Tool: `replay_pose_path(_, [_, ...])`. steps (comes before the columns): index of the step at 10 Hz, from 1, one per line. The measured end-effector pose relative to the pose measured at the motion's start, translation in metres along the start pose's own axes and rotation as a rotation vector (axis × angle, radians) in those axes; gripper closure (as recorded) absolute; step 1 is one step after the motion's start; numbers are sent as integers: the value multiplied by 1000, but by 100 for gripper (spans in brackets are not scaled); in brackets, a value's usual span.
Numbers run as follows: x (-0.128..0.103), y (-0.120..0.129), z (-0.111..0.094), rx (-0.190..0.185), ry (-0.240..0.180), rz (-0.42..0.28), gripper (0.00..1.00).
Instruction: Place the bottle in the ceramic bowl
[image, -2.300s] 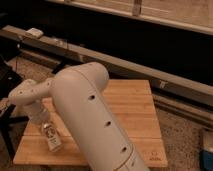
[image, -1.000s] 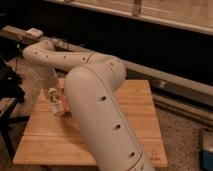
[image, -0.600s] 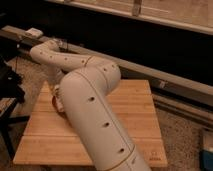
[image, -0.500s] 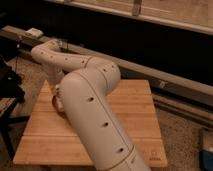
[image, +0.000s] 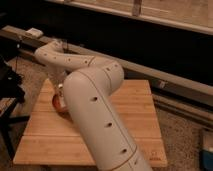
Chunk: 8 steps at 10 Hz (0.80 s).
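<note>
My white arm reaches from the bottom centre, bends over the wooden table (image: 135, 115), and comes down at the table's left side. The gripper (image: 61, 89) is at the end of it, mostly hidden behind the forearm, right above the ceramic bowl (image: 56, 102). Only the left part of the orange bowl shows beside the arm. The bottle is partly hidden. I cannot see whether it is in the gripper or in the bowl.
A dark chair or stand (image: 10, 85) is just off the table's left edge. A long rail (image: 170, 85) runs along the wall behind the table, with a small white box (image: 34, 32) on it. A bluish container (image: 207, 150) sits on the floor at the right.
The gripper carried the bottle from the table's front left up and back to the bowl at the left side. Over the last half second the arm has barely moved.
</note>
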Motion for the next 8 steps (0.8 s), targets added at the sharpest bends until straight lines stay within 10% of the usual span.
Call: replay_pose_path(8, [3, -10, -3, -22, -63, 24, 20])
